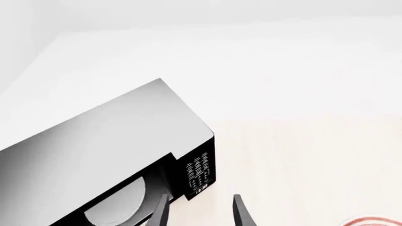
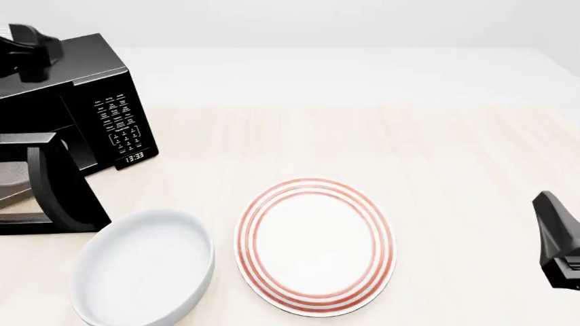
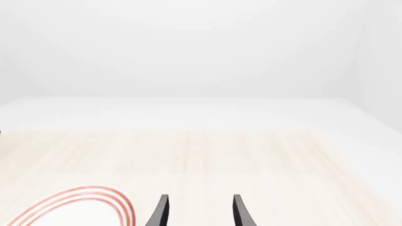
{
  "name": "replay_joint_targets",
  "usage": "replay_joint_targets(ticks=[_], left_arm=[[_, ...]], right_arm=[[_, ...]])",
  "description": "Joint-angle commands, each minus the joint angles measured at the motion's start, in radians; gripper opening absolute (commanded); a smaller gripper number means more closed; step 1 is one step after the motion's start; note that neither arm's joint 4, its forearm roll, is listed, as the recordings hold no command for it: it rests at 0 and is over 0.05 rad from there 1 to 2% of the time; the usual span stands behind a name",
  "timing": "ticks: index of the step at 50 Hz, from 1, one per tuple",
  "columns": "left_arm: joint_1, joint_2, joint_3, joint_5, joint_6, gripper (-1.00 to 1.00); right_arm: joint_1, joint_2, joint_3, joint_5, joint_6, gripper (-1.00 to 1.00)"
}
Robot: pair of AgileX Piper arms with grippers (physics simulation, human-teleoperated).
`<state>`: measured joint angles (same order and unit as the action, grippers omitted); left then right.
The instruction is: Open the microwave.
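Observation:
The black microwave (image 2: 86,88) stands at the table's far left. Its door (image 2: 68,187) stands swung out toward the camera, partly cut off by the frame's left edge. The keypad (image 2: 118,122) and clock display (image 2: 133,157) face front. In the left wrist view I see the microwave's top (image 1: 107,141), its keypad (image 1: 199,173) and the white turntable (image 1: 119,205) inside. My left gripper (image 1: 199,215) is open and empty, above the microwave's front; the left arm (image 2: 27,44) shows over its top. My right gripper (image 3: 199,214) is open and empty.
A white plate with red rings (image 2: 316,246) lies at the table's front middle and also shows in the right wrist view (image 3: 75,207). A white bowl (image 2: 145,268) sits left of it, near the open door. The right arm (image 2: 557,238) is at the right edge.

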<state>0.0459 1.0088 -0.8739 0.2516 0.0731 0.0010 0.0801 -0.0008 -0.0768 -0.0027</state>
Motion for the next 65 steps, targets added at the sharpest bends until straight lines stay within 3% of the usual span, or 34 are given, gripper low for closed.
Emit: replay_joint_targets(ticks=[1,31,41,65], left_arm=[[-0.014,0.023,-0.016,0.046,-0.020,1.00],[-0.008,0.076,-0.005,0.105,-0.081,1.00],[0.053,0.056,0.029,0.124,-0.061,1.00],[0.093,0.075,0.058,0.100,-0.059,1.00]], right_arm=[[0.000,-0.043,-0.001,0.043,-0.001,1.00],[-0.001,-0.045,-0.001,0.046,0.000,1.00],[0.000,-0.045,-0.001,0.046,0.000,1.00],[0.000,-0.048,-0.001,0.049,0.000,1.00]])
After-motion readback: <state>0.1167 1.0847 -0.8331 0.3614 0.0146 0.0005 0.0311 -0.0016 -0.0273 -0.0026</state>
